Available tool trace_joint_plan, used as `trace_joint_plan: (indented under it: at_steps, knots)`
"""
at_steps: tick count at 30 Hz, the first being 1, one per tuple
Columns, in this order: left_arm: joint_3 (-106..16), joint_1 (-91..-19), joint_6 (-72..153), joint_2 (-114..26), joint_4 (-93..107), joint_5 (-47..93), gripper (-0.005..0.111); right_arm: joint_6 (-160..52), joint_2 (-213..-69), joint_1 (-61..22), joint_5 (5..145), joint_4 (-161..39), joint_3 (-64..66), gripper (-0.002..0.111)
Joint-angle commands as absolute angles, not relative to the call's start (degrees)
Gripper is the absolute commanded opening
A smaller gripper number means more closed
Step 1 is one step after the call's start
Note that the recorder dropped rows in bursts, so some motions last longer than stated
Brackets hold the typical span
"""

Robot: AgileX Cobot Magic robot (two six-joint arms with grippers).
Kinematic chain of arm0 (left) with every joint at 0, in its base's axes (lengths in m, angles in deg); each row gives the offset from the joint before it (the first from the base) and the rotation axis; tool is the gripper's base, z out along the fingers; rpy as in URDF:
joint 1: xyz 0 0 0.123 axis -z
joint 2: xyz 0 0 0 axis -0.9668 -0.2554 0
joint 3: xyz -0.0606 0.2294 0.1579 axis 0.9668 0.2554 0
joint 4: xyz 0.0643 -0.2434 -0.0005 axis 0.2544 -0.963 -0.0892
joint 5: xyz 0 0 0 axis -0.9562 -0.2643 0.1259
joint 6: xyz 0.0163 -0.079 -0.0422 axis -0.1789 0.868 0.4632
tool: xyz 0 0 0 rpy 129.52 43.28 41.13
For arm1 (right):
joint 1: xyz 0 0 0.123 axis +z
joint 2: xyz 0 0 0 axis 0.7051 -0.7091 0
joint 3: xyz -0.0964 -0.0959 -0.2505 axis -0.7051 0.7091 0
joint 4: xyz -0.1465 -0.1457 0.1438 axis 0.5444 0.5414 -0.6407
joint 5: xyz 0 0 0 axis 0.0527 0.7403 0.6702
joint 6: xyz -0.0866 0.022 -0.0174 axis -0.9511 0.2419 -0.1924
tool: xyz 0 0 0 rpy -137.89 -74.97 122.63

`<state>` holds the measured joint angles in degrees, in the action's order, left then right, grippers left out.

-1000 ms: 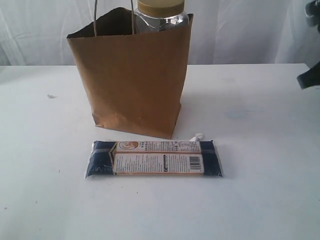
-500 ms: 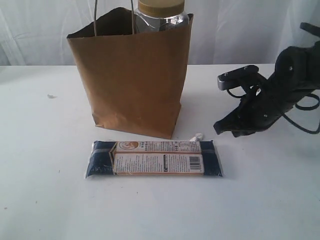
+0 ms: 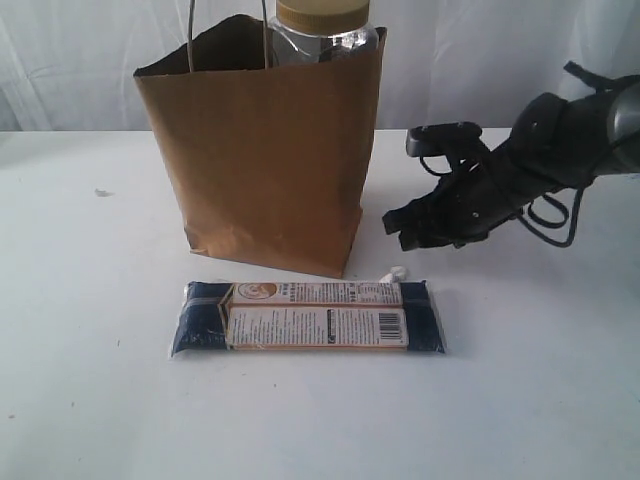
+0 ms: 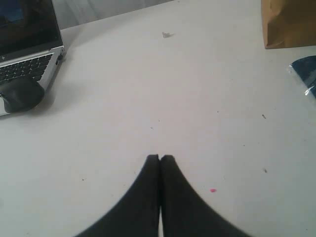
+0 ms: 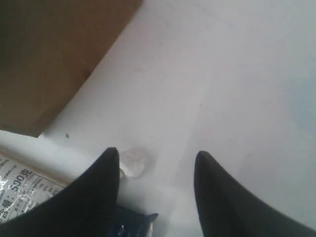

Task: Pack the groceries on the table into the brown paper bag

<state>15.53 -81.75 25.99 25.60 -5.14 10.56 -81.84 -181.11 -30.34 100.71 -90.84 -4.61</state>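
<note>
Exterior view: long navy-orange packet (image 3: pixel 308 318) lies flat on the table (image 3: pixel 520 390), just below and in front of the right gripper (image 5: pixel 157 156). Jaws part open, nothing between them. Brown paper bag (image 3: pixel 265 160) stands upright beside the gripper, clear jar (image 3: pixel 322 30) inside it, lid poking out. Left gripper (image 4: pixel 160 159) pinched together, empty, well apart. Step looks like the reach for the packet; next move likely needs centring over its narrow width, lowering, closing

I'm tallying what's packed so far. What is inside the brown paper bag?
A clear jar with a mustard-yellow lid pokes up above the rim of the brown paper bag. The bag's opaque sides hide everything lower down, so no other contents can be confirmed.
</note>
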Motion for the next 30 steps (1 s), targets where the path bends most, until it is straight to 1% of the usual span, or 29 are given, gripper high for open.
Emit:
trace_joint_plan:
  at_steps: [1,7,12,30]
  knots:
    - [15.7,-81.8,26.0,25.8,-5.3,10.7,0.0,-90.0,-183.2,-30.1,101.2,-97.6,-5.1,0.045]
    - [15.7,-81.8,26.0,25.8,-5.3,10.7,0.0,-92.1,-184.9,-28.3,99.8,-98.4,-5.1,0.044]
    - [15.7,-81.8,26.0,25.8,-5.3,10.7,0.0,-92.1,-184.9,-28.3,98.9,-98.0,-5.0,0.039]
    - [15.7,-81.8,26.0,25.8,-5.3,10.7,0.0,-92.6,-187.4,-28.3,99.2,-95.8,-4.9,0.039]
